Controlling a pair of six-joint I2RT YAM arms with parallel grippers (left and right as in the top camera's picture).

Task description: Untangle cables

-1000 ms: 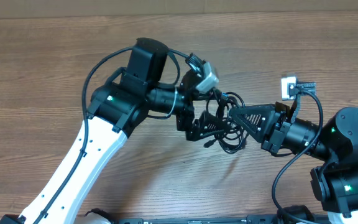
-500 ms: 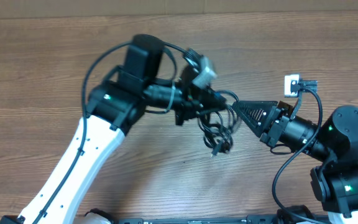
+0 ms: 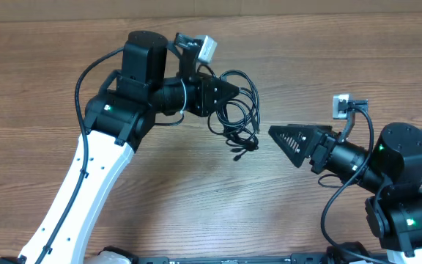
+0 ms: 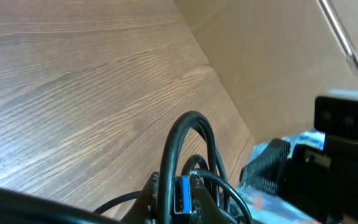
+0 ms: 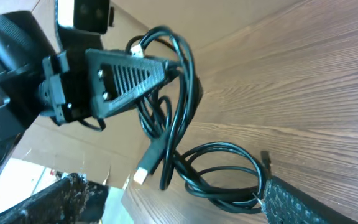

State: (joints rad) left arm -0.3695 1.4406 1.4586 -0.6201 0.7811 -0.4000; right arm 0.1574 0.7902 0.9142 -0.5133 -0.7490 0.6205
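The cables (image 3: 239, 116) are a tangled bunch of thin black cords that hangs from my left gripper (image 3: 230, 89), which is shut on them above the wooden table (image 3: 328, 51). In the left wrist view a blue-tongued plug (image 4: 182, 195) and a cable loop (image 4: 189, 140) sit at the left gripper (image 4: 182, 211). My right gripper (image 3: 283, 144) stands open to the right of the bunch, apart from it. In the right wrist view the cables (image 5: 180, 118) dangle with a pale plug tip (image 5: 141, 177), and a loop reaches close to one of the right gripper's (image 5: 188, 208) fingers (image 5: 309, 202).
A cardboard wall (image 4: 278, 62) runs along the far side of the table. A small white block with a black lead (image 3: 341, 105) sits by the right arm (image 3: 401, 161). The left arm (image 3: 101, 169) crosses the left half of the table.
My left gripper shut on the bunch and carried it away from me and to the left. The right gripper opened, let the cables go and stayed nearly in place.
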